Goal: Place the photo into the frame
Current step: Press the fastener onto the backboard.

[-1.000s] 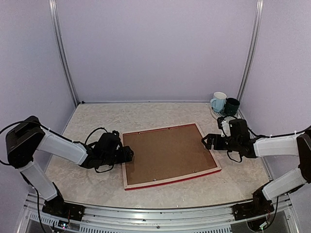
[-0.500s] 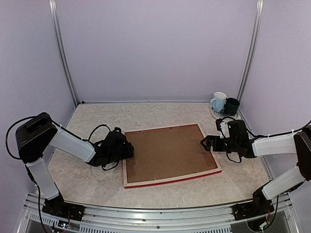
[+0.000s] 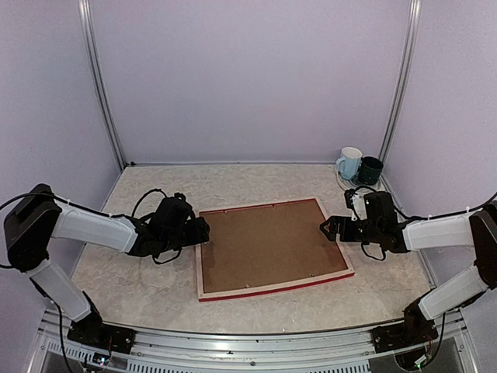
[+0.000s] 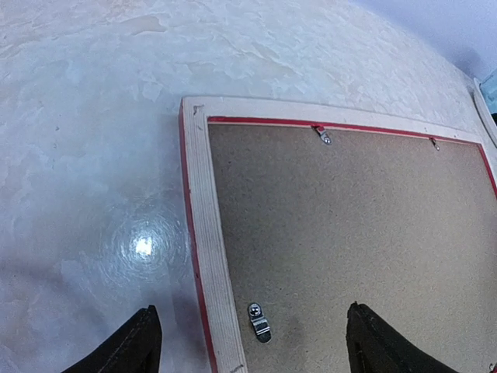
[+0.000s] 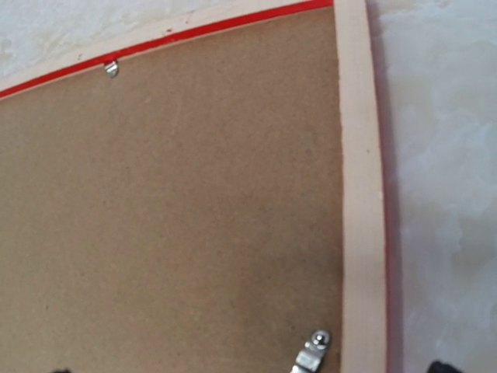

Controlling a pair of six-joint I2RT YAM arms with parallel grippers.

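Pulls left gripper [image 3: 203, 231] toward 11 o'clock, jaws wide, straddling frame [image 4: 206, 233] along 9 o'clock rail, likely for clip [image 4: 258, 321]; holds right gripper [image 3: 328, 227] open at 3 o'clock.

Bare tabletop [image 3: 155, 284] around the frame [image 3: 198, 260]; mugs [image 3: 351, 163] far right.

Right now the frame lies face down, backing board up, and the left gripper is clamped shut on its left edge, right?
Not quite. The frame lies face down, backing board up, but the left gripper is open, not clamped. The left wrist view shows its fingers spread wide, one over the table and the other over the board, straddling the left edge.
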